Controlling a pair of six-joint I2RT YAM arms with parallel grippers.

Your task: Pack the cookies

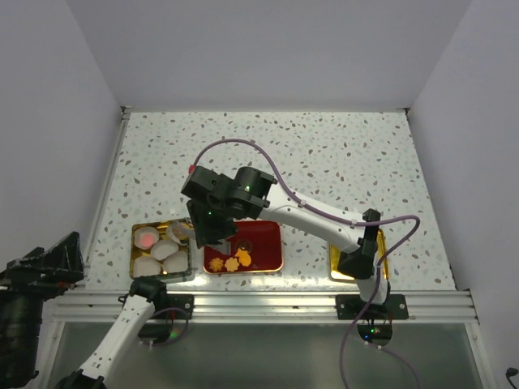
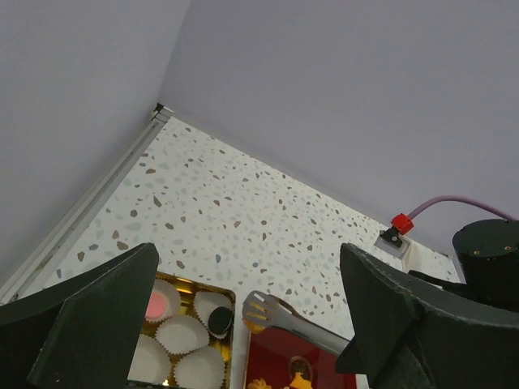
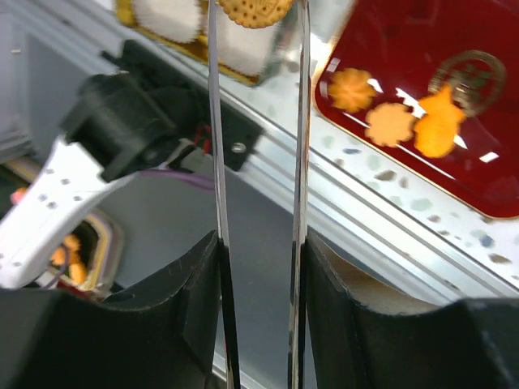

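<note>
The right gripper [image 3: 259, 267] is pressed together on the arms of a pair of slim metal tongs [image 3: 216, 162]. The tongs in turn pinch a round yellow scalloped-edge cookie [image 3: 255, 10] between their tips. Using the tool instead of bare fingers looks deliberate: the biscuits are small and flat, and thin blades can reach into a cup where the wide black fingers could not.

In the overhead view the right arm reaches from its base across to the near-left part of the speckled white table [image 1: 324, 154]. That brings the tong tips to the right side of the gold rectangular tray [image 1: 135, 247] of white pleated paper cups [image 1: 165, 251]. The wrist view shows the cookie in line with a cup by the tray's edge — held up, not yet set down. One cup already carries a pink cookie [image 1: 146, 239] and another a dark brown cookie [image 2: 219, 322]; the other cups look unfilled.

Just beside it, the glossy red tray [image 1: 266, 243] seems to serve as the supply. Three orange-brown cookies, two of them flower-shaped, lie close together near its front edge.

The left gripper [image 2: 247, 275] stands spread wide with nothing between its fingers, parked high at the near-left corner — out of the working arm's way, by my reading. The next move calls for lowering the tips into a vacant cup before easing the squeeze.
</note>
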